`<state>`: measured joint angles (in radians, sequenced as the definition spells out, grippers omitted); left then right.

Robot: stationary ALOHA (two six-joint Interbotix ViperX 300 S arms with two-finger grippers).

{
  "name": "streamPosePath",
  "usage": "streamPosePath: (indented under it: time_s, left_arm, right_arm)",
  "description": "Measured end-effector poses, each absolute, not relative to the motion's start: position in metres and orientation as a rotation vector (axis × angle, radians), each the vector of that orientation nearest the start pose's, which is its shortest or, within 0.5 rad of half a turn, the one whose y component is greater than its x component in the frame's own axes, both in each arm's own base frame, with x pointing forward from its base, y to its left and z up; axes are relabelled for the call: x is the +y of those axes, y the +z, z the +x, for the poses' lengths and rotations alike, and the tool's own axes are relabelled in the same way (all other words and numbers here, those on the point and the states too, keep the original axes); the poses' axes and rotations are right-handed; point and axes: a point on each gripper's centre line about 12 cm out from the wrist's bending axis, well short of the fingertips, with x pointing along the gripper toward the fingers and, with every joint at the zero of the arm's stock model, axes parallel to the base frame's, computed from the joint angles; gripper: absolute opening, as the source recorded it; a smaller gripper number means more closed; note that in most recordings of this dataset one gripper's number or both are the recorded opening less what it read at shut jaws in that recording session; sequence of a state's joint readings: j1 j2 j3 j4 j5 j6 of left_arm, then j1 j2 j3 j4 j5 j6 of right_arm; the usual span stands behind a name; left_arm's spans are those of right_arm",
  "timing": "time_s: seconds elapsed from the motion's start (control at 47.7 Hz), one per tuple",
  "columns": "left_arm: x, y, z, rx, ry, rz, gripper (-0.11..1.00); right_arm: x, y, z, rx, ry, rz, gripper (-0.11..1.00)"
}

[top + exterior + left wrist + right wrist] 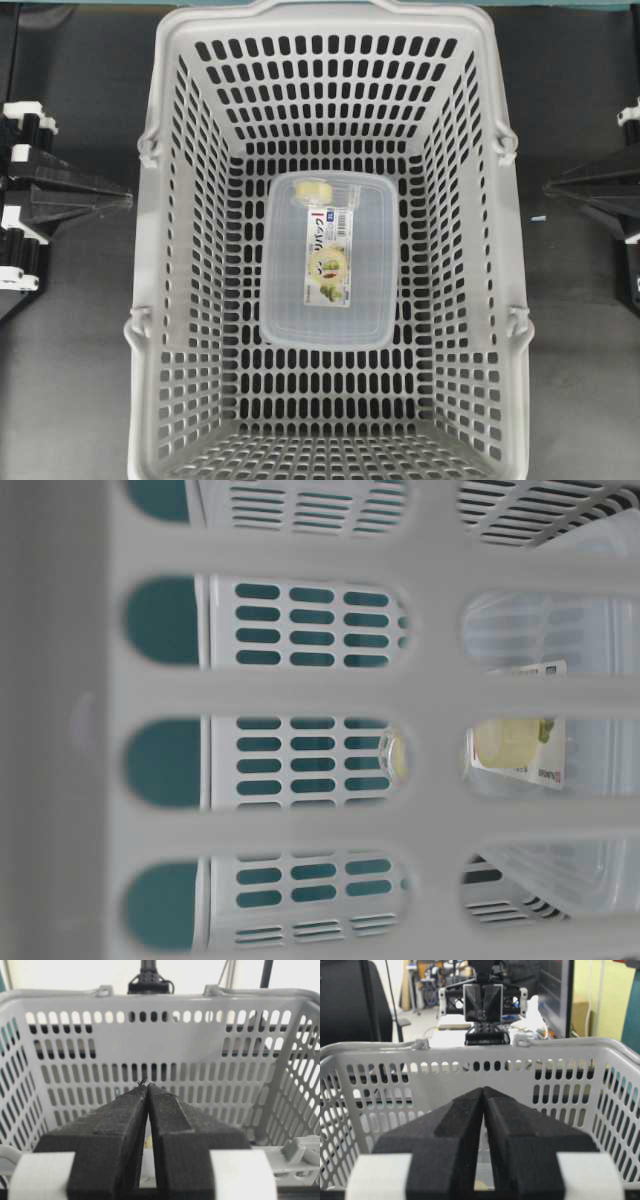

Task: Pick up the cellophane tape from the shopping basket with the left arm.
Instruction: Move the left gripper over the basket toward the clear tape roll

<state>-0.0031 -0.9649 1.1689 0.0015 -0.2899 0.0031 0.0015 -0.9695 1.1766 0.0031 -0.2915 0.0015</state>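
Both arms rest outside the shopping basket (150,240), left gripper (148,1087) and right gripper (483,1091) pressed together and empty, since the cellophane tape (318,189) sits untouched atop the clear container (330,320).

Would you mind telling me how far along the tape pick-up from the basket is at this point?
Nothing looks done yet. The cellophane tape lies in the shopping basket, at the far end of the clear container, on or against its lid. Nothing is in hand: the left claw is shut and empty outside the basket wall, and the right claw is likewise shut outside. Opening, reaching in, gripping and lifting all remain.
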Motion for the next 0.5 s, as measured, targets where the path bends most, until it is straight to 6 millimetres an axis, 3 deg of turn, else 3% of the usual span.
streamPosePath:
  time_s: [0.084,0.503]
  left_arm:
    - [-0.002,0.299,0.202,-0.064,-0.011,0.001,0.0]
    - [-0.007,0.34,0.251,0.265,-0.023,0.004,0.0]
  right_arm:
    - [0.0,0.293,0.198,-0.08,0.002,0.008,0.01]
    - [0.006,0.285,0.2,0.043,0.029,0.031,0.01]
